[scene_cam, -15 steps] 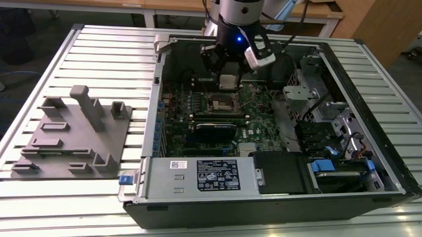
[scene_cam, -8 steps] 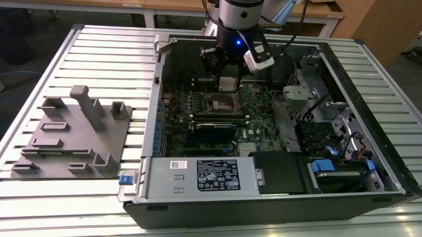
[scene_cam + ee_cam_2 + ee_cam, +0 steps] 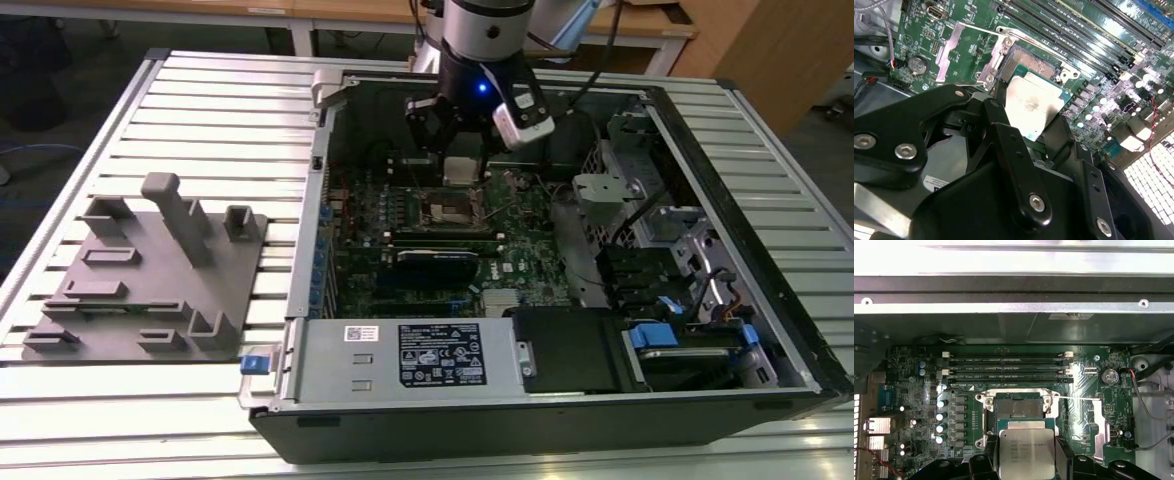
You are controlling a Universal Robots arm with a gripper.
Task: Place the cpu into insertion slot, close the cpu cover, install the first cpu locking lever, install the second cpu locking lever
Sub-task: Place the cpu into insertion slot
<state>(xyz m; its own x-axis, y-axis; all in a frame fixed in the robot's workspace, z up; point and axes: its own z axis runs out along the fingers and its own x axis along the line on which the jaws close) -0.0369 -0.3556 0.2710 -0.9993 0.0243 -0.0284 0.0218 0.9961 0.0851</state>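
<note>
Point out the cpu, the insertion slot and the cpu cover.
cpu (image 3: 1026, 452): first wrist view, middle of its metal top.
insertion slot (image 3: 1019, 409): first wrist view, its contact field.
cpu cover (image 3: 948, 52): second wrist view, one side bar of the open frame.

Pale slatted metal table (image 3: 147, 420) spans the scene, evenly lit. Beyond its far edge are light wooden desks (image 3: 641, 25) on white legs. Wood-panelled unit (image 3: 767, 60) at the exterior view's far right; dark floor (image 3: 67, 110) at its far left.
</note>
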